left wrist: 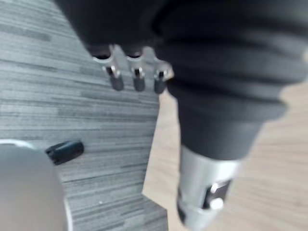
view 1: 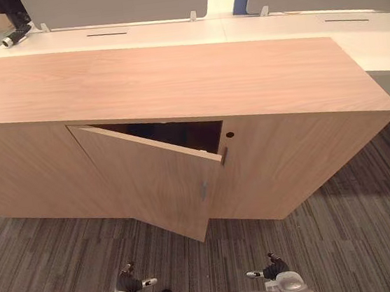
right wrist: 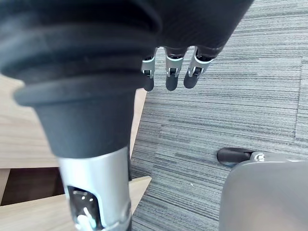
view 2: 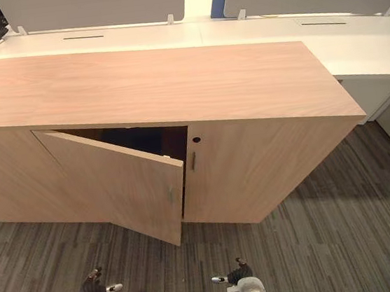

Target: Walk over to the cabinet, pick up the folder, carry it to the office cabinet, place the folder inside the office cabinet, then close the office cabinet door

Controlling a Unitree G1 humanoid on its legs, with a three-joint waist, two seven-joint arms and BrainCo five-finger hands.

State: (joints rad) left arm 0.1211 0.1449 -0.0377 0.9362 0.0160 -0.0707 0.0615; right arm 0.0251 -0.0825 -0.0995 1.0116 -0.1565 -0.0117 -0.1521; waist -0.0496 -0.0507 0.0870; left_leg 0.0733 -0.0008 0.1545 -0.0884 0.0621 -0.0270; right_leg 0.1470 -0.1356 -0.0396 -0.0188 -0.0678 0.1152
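Observation:
A long, low wooden office cabinet (view 1: 174,85) stands straight ahead on the carpet. Its middle door (view 1: 157,185) hangs partly open, swung out toward me, with a small handle (view 1: 204,191) near its free edge. Behind the door the inside (view 1: 179,133) is dark, and I cannot make out its contents. My left hand (left wrist: 137,79) hangs at my side above the carpet, fingers straight and holding nothing. My right hand (right wrist: 171,77) hangs the same way, with the cabinet's wood (right wrist: 19,139) close beside it.
The door to the right (view 1: 289,170) is closed, with a keyhole (view 1: 230,135) and a slim handle (view 1: 224,157). Behind the cabinet runs a white desk (view 1: 167,29) with grey partition panels (view 1: 115,3). Striped grey carpet (view 1: 333,243) lies between me and the cabinet.

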